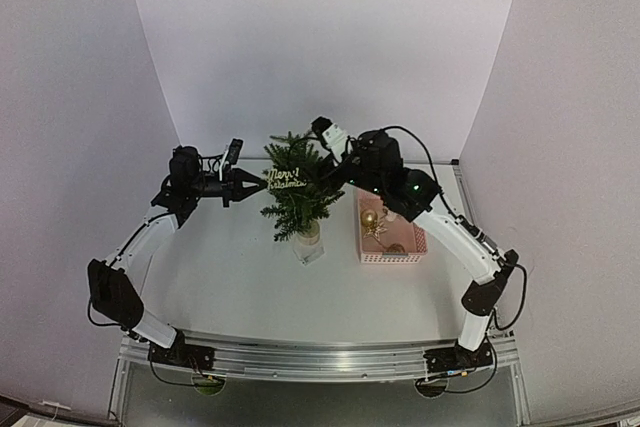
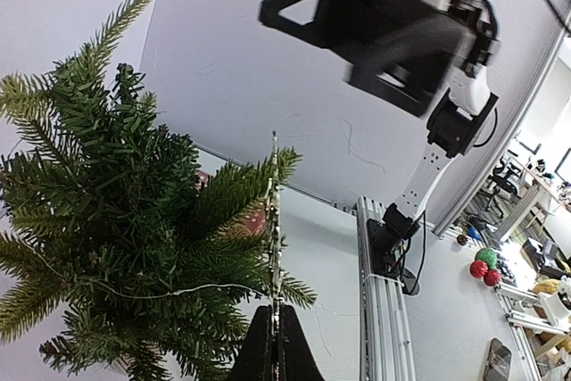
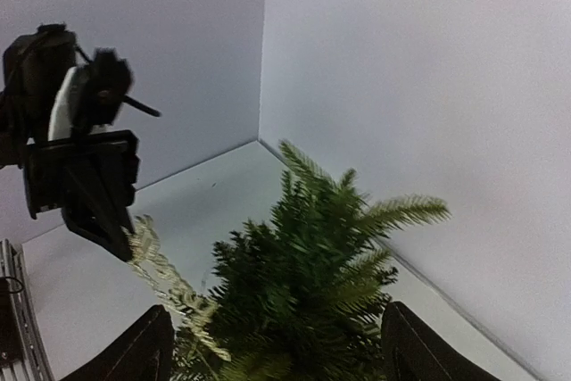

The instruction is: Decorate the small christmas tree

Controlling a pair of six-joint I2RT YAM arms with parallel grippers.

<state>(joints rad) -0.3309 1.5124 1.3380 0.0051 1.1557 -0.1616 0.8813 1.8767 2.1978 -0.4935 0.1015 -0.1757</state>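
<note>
Left gripper (image 2: 275, 320): jaws closed flat on the lower end of a gold sign (image 2: 275, 220), seen edge-on from the wrist. The overhead view shows the sign's lettering lying across the front of the small christmas tree (image 1: 295, 187), pressed into its upper branches on the left side.

Right gripper (image 3: 275, 314): fingers spread wide with nothing between them but foliage. It hovers at the tree's upper right, beside the crown, and carries no load.

The tree stands upright on its pale base at mid-table, between the two arms.

Progress, as judged: early. A thin wire (image 2: 178, 290) runs through the branches. Apart from it, the sign is the only decoration at the tree, and it is not yet released. Whether it will stay in place by itself cannot be told.

Remaining: gold ornaments (image 1: 371, 218) lie in the pink basket (image 1: 392, 260) just right of the tree, none of them hung.

Obstructions: both wrists crowd the tree's top from opposite sides and are close to each other. A sideways push on the branches could tip the tree on its small base.
</note>
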